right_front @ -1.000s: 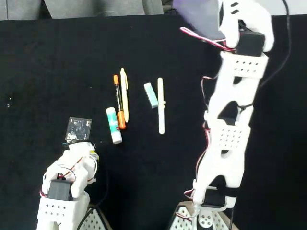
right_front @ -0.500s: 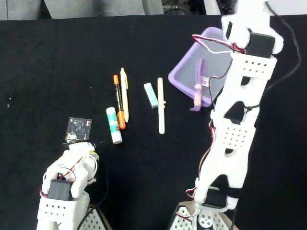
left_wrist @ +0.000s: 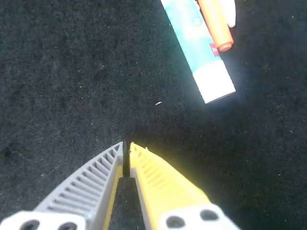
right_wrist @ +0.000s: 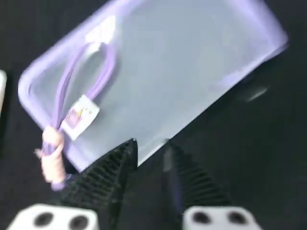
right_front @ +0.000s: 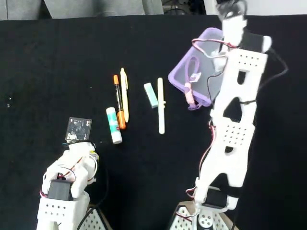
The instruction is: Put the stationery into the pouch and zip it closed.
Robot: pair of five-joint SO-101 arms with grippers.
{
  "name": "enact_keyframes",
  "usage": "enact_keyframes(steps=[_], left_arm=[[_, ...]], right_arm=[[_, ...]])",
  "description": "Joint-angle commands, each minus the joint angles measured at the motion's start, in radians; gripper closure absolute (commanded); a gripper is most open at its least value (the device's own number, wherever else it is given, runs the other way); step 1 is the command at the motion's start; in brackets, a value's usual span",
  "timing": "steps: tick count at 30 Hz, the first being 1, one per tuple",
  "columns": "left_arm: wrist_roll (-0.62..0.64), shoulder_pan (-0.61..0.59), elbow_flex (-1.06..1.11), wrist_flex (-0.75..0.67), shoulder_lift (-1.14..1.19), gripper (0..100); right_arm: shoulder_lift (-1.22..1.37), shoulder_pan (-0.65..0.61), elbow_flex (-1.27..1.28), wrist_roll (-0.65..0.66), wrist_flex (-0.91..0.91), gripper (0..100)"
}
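The right gripper [right_wrist: 149, 143] has its fingers a little apart, and the near edge of the pouch [right_wrist: 182, 62] lies right at their tips; whether either finger touches it cannot be told. A second ago the pouch was a raised blur at the far edge of the table [right_front: 48, 62]. Half a second ago it was already down on the black cloth, and now it lies flat in nearly the same spot. Its strap [right_front: 191, 96] has shifted a little to the left. The right arm reaches long across the table, with its far end over the pouch's right side, and it has come well down in the last second. The left gripper [left_wrist: 125, 146] has its fingers pressed together, empty, low over the cloth near the glue stick [left_wrist: 204, 52]. The left arm is folded close to its base and has not moved. The orange marker [right_front: 118, 103], cream pen [right_front: 124, 93], eraser [right_front: 151, 94] and white pen [right_front: 161, 105] lie where they were, left of the pouch.
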Motion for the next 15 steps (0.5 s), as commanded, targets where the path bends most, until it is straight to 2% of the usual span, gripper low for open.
enact_keyframes(steps=[1,9,15], left_arm=[[-0.003,-0.005,0.022,0.005,-0.008,97],[-0.003,-0.005,0.022,0.005,-0.008,97],[-0.003,-0.005,0.022,0.005,-0.008,97]], right_arm=[[-0.019,-0.074,0.117,-0.009,0.034,77.4],[-0.031,-0.169,0.285,-0.028,0.034,77.3],[-0.188,-0.212,0.426,-0.091,0.034,77.3]])
